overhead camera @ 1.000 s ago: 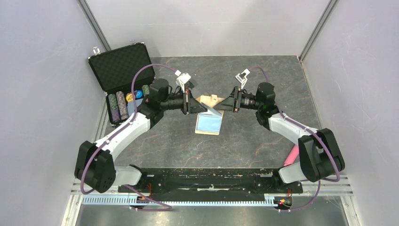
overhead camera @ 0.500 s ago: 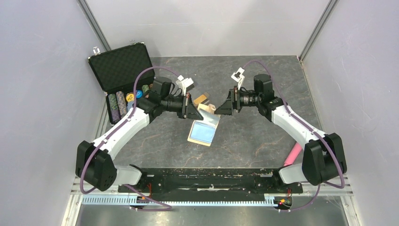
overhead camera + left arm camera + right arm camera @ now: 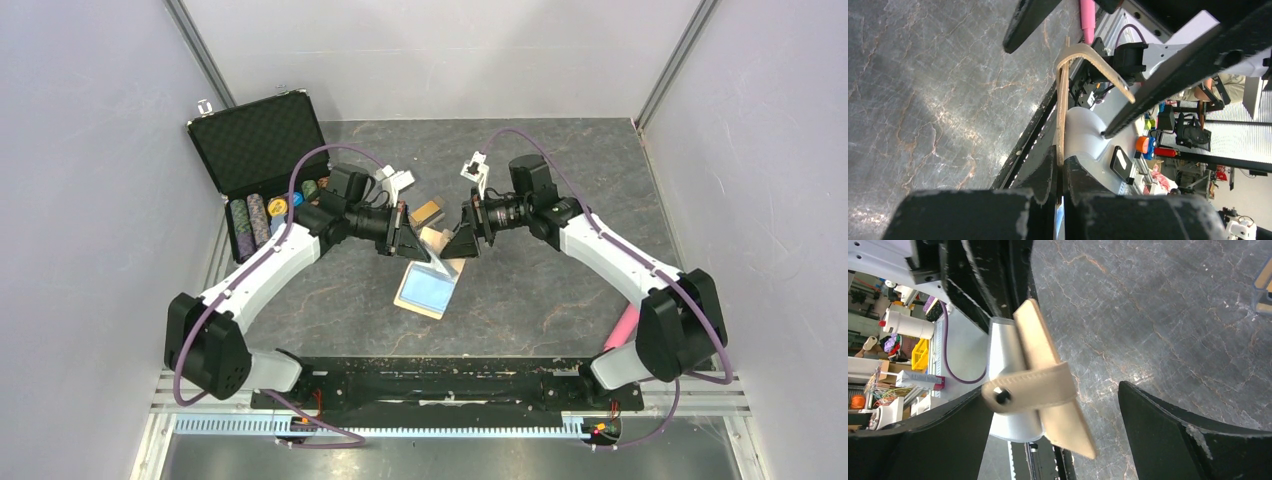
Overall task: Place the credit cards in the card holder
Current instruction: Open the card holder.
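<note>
Gripping open tan wallet (image 3: 428, 287) by one edge in left jaws, above table (image 3: 560, 200), blue lining up. Straddling its snap tab (image 3: 1033, 390) with right jaws spread wide. Back left, open black case (image 3: 258, 140) holding poker chips (image 3: 252, 225).

Dark marbled table (image 3: 560, 290) bears open black case (image 3: 258, 145), gold card (image 3: 427, 211), pink stick (image 3: 620, 325).

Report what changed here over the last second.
The right gripper opened wide, apparently releasing the card holder, and swung left; its fingers now straddle the snap tab. The left gripper carried the card holder a little left and toward the robot, tilting it. Unchanged: the left gripper's clamp on the card holder's edge, and the open poker chip case.
</note>
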Robot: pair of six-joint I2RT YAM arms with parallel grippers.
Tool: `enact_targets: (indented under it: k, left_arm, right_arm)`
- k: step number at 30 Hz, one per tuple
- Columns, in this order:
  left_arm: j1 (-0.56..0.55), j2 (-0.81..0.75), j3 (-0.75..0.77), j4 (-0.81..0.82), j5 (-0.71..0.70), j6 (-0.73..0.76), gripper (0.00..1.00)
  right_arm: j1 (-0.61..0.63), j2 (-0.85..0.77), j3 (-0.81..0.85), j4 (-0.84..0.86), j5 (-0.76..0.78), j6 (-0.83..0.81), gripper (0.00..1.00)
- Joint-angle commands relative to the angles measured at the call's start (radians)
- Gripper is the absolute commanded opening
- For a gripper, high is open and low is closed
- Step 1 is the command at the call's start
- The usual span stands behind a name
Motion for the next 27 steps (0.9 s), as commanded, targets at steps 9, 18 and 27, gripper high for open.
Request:
enact_targets:
  k: [9, 18, 27]
  left_arm:
    - [-0.003, 0.055, 0.080, -0.128, -0.062, 0.067, 0.02]
    - [-0.012, 0.058, 0.092, -0.127, -0.036, 0.080, 0.02]
    - [-0.023, 0.030, 0.076, -0.123, 0.057, 0.150, 0.02]
  right_arm:
    - [0.050, 0.031, 0.086, -0.065, -0.042, -0.066, 0.94]
    - [0.110, 0.121, 0.176, -0.223, 0.135, -0.160, 0.71]
    - [0.113, 0.158, 0.213, -0.229, 0.125, -0.203, 0.09]
